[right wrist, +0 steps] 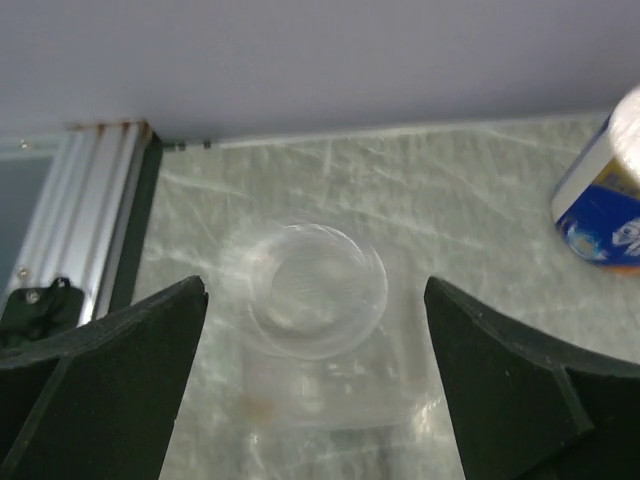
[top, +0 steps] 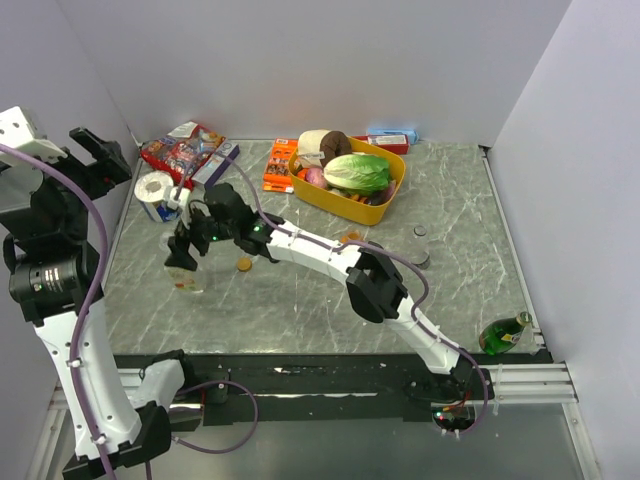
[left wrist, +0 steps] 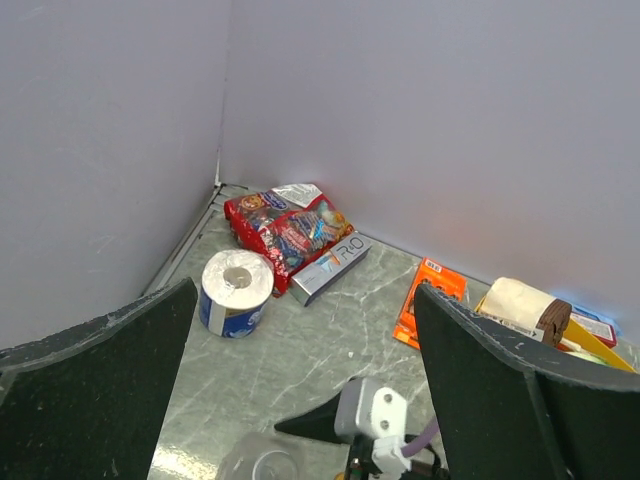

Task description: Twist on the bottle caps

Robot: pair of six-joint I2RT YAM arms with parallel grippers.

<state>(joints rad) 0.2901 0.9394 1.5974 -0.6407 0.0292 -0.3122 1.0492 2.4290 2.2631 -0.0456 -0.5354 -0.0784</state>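
From the top view, the right gripper is seen spread wide above the clear bottle, which stands uncapped near the left side of the table; nothing is held. The orange cap lies near the bottle, and the left gripper is held high and well apart, jaws open and empty.

In the left wrist view, the toilet roll and snack bag are framed between its fingers.

In the right wrist view, the bottle's open mouth is centred between the fingers. The light bottle could be tipped or shoved if a finger is lowered onto its rim, and its thin wall could be buckled by a hard squeeze.
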